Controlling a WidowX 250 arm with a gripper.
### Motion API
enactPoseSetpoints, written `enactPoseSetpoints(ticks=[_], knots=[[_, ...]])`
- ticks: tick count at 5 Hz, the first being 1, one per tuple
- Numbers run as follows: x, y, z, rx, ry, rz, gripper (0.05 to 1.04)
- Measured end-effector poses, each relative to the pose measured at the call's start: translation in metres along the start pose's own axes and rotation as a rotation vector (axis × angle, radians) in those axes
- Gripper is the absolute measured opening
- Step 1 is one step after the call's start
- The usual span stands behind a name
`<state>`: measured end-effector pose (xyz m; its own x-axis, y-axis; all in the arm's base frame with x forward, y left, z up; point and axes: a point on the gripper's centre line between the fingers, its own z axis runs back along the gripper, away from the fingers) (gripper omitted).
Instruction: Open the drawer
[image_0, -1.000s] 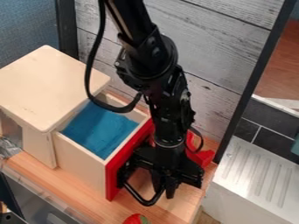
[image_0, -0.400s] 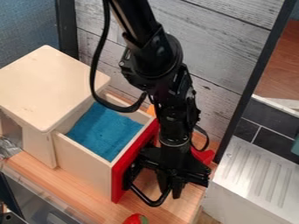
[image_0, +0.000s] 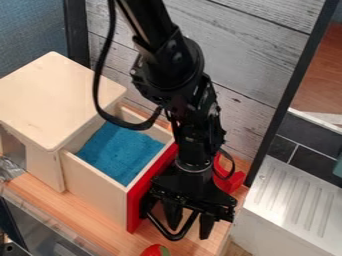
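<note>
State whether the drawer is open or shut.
Open: the drawer juts out from the wooden cabinet, its red front well clear of it, exposing the blue material inside.

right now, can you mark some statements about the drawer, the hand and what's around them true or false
1. The drawer has a red front. True.
2. The drawer is fully shut. False: it stands pulled out from the pale wooden cabinet.
3. The hand is at the black handle, with its fingers apart. True.
4. The soft-looking stuff inside the drawer is yellow. False: it is blue.
5. A red and green object is inside the drawer. False: it is outside, on the wooden counter.
</note>
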<state>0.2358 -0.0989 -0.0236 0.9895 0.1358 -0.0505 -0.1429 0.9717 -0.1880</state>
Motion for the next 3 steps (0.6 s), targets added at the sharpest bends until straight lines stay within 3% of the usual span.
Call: enactPoseSetpoints(ticks=[1,3], knots=[[-0.009,-0.003,0.027,-0.013,-0.054,-0.024,0.992],[-0.041,0.003,0.095,-0.021,-0.189,-0.066,0.999]])
